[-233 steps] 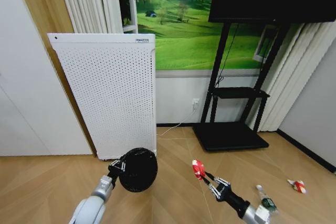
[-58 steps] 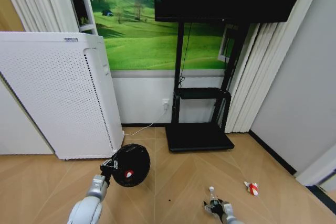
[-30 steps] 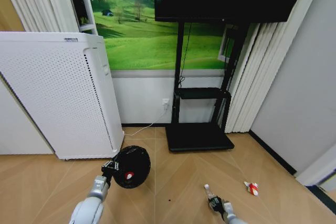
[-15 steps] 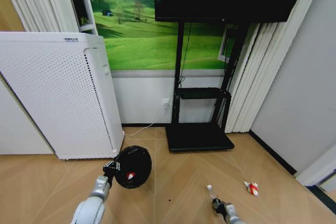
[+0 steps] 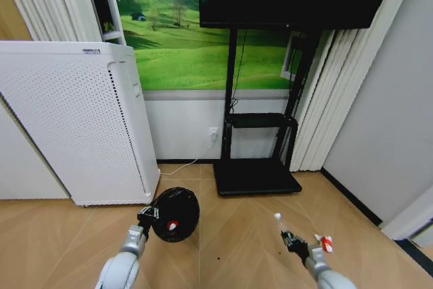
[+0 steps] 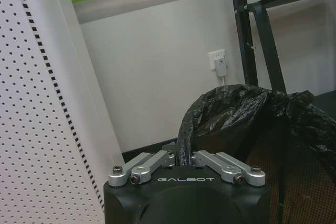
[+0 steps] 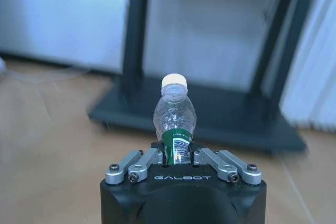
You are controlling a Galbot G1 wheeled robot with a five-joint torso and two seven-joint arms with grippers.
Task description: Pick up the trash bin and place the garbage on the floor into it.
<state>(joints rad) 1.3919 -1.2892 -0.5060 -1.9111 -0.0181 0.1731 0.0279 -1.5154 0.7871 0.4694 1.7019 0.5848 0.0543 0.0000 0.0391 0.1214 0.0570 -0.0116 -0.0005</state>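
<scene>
The left gripper (image 5: 150, 216) is clamped on the bag-lined rim of the trash bin (image 5: 175, 214), holding it tipped so its mouth faces the camera — a crumpled red-and-white wrapper (image 5: 172, 225) lies inside. In the left wrist view the fingers (image 6: 157, 159) pinch the black liner (image 6: 236, 114). The right gripper (image 5: 289, 238) holds a clear plastic bottle (image 7: 174, 124) off the wooden floor (image 5: 237, 235), fingers (image 7: 209, 158) closed on its green-labelled lower part, white cap away from the gripper. A red-and-white wrapper (image 5: 326, 242) lies on the floor just beside the right arm.
</scene>
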